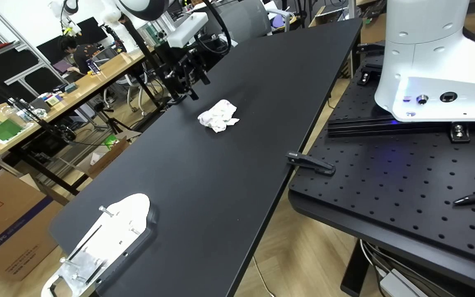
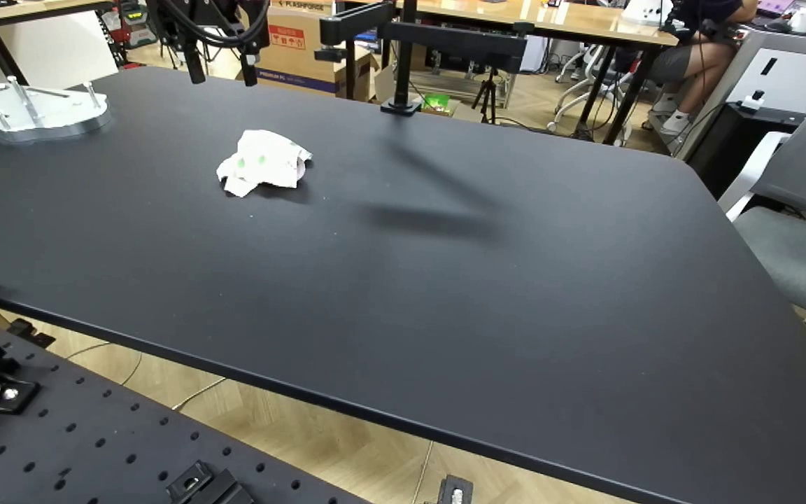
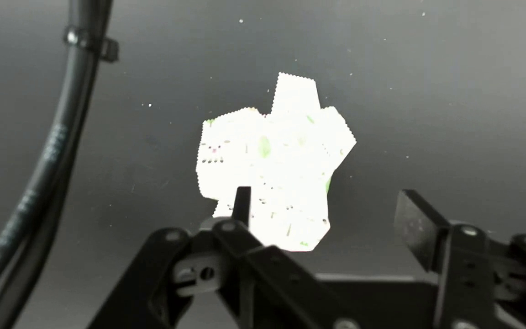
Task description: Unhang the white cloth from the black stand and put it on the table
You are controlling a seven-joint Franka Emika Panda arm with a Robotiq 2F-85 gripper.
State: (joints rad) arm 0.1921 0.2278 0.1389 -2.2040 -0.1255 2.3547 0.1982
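Note:
The white cloth [image 1: 218,116] lies crumpled on the black table [image 1: 204,177]. It shows in both exterior views [image 2: 265,162] and in the wrist view [image 3: 281,155], with small green and dark prints. The black stand [image 2: 406,70] rises from the table's far edge, with a horizontal arm and nothing hanging from it; its post also shows in an exterior view [image 1: 144,45]. My gripper [image 2: 223,77] is open and empty above the table, apart from the cloth. In the wrist view its fingers [image 3: 322,205] are wide apart; the left finger overlaps the cloth's lower left part in the picture.
A white plate with upright metal pegs [image 1: 118,225] lies at one end of the table [image 2: 32,108]. A black clamp [image 1: 311,163] sits at the table edge near the white robot base [image 1: 423,62]. A grey chair [image 2: 802,182] stands beside the table. A cable [image 3: 57,146] runs along the wrist.

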